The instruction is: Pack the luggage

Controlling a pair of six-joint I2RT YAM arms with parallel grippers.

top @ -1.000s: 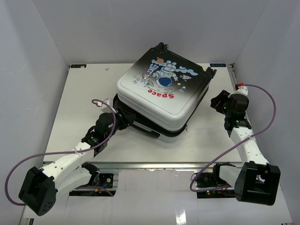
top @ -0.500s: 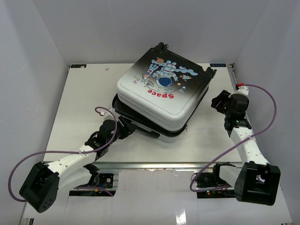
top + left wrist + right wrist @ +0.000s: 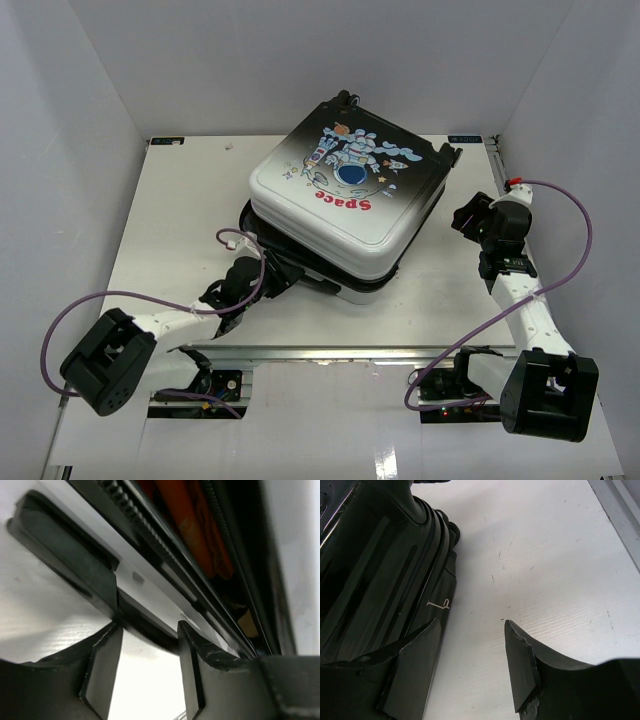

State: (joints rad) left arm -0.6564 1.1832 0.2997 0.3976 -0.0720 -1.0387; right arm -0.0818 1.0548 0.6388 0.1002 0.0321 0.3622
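Two arms, seen from above, flank our suitcase (image 3: 345, 195) on the table (image 3: 180, 200), nearly closed. Left wrist: left gripper (image 3: 149, 655) spread at the zipper (image 3: 150, 536). Right wrist: right gripper (image 3: 470, 660) spread, empty, beside it. Closing, we reckon; next, press it fully shut.

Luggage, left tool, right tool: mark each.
luggage (image 3: 345, 195): top external view, printed lid.
left tool (image 3: 147, 630): left wrist view, midway between fingertips.
right tool (image 3: 472, 625): right wrist view, midway between fingertips.

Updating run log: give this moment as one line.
luggage: lid ajar | left hand: open at its rim | right hand: open, beside it
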